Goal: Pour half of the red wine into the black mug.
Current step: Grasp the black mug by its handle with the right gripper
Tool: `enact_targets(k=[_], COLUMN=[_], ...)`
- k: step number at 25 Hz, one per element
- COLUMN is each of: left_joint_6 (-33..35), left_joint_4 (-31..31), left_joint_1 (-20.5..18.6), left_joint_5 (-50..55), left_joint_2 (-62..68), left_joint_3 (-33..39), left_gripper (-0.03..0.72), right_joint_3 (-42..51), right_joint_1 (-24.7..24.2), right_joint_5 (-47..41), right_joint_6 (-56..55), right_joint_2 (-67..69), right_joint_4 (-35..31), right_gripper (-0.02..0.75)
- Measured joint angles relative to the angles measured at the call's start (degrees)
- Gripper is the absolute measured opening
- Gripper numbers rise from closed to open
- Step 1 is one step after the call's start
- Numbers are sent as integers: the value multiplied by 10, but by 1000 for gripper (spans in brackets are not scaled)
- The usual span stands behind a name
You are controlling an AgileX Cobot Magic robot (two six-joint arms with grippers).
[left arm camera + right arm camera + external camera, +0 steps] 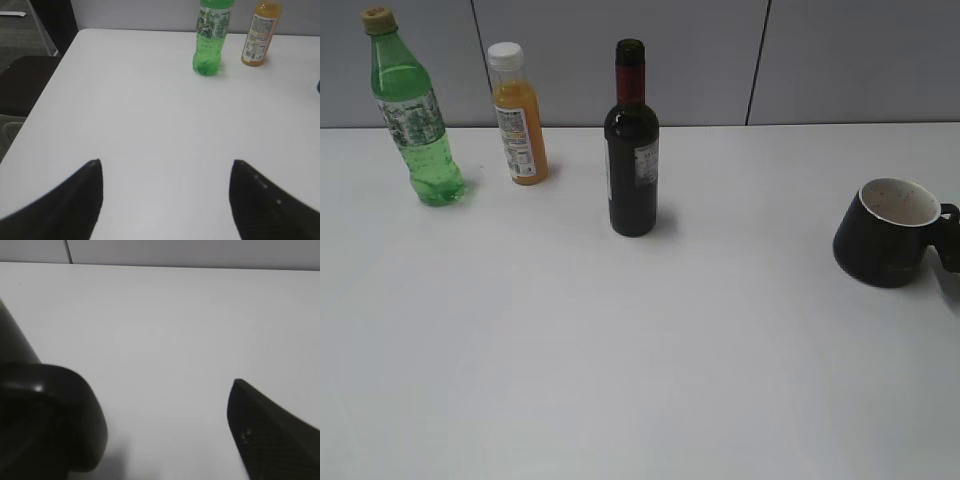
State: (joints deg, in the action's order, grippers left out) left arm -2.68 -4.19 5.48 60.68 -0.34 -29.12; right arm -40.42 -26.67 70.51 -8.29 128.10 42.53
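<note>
The red wine bottle (632,160) stands upright at the middle of the white table (620,350), dark glass with a red foil neck, its mouth uncapped. The black mug (885,232) is at the far right and looks tilted to the right, its speckled white inside showing. In the right wrist view the mug's handle (50,420) fills the lower left, covering the left finger. My right gripper (165,405) is open, with its right finger well apart from the handle. My left gripper (165,162) is open and empty over bare table, far from the bottles.
A green plastic bottle (413,115) and an orange juice bottle (518,118) stand at the back left; both also show in the left wrist view, the green one (211,40) and the orange one (260,35). The table's left edge and a dark chair (22,80) lie beyond.
</note>
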Motion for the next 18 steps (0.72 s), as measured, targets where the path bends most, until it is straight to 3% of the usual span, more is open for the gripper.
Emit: enact_targets(k=[15, 18], left_joint_6=[0, 0], left_joint_4=[0, 0], left_joint_1=[0, 0], left_joint_5=[0, 0], left_joint_2=[0, 0], left_joint_3=[0, 0], left_gripper=[589, 589], right_joint_3=[-22, -27], right_joint_1=[16, 16], right_joint_5=[-7, -7], right_joint_6=[-26, -26], right_joint_2=[0, 0], right_joint_4=[19, 22], right_gripper=[665, 619])
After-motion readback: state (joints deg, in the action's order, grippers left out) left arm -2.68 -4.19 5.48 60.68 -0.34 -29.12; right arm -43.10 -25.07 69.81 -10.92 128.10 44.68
